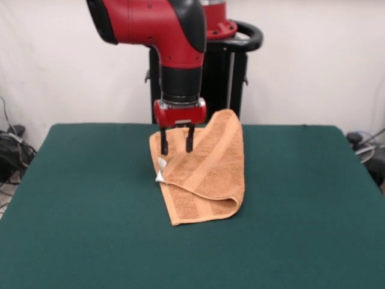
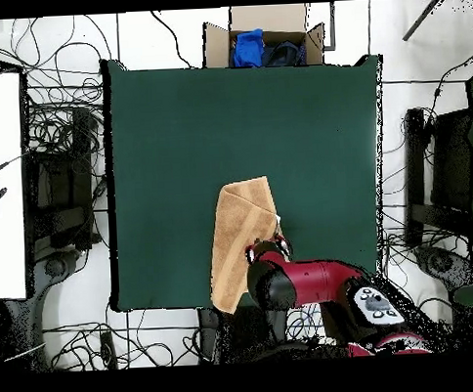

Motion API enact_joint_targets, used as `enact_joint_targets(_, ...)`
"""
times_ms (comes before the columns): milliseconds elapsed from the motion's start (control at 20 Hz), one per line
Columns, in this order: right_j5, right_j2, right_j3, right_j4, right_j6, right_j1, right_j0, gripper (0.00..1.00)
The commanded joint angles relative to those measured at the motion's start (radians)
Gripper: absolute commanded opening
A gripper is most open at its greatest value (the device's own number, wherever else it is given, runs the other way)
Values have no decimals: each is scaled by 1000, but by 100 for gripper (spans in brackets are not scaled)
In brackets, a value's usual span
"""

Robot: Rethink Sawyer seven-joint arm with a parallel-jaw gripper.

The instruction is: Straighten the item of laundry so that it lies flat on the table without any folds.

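Observation:
The orange-tan towel (image 1: 204,171) lies folded double on the green table (image 1: 84,198), with its folded edge on the right in the front view. Its white tag (image 1: 160,175) sticks out at the left edge. Woven bands show near the near end. The far end reaches the table's edge on the robot's side. My gripper (image 1: 175,144) points straight down over the towel's far left part, with its two black fingers apart and the tips several centimetres above the cloth. In the overhead view the towel (image 2: 237,238) lies by the arm (image 2: 313,284), which hides the fingers.
The robot's pedestal (image 1: 231,66) stands behind the table's far edge. In the overhead view a cardboard box (image 2: 265,44) with blue and dark things sits beyond the table's opposite edge. Cables lie on the floor on both sides (image 2: 56,124).

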Motion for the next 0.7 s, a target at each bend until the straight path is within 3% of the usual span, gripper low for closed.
enact_joint_targets(50, 2, 30, -118, 4, 126, 79, -1, 100)
enact_joint_targets(700, 26, 49, -126, -3, 109, 66, -22, 100)
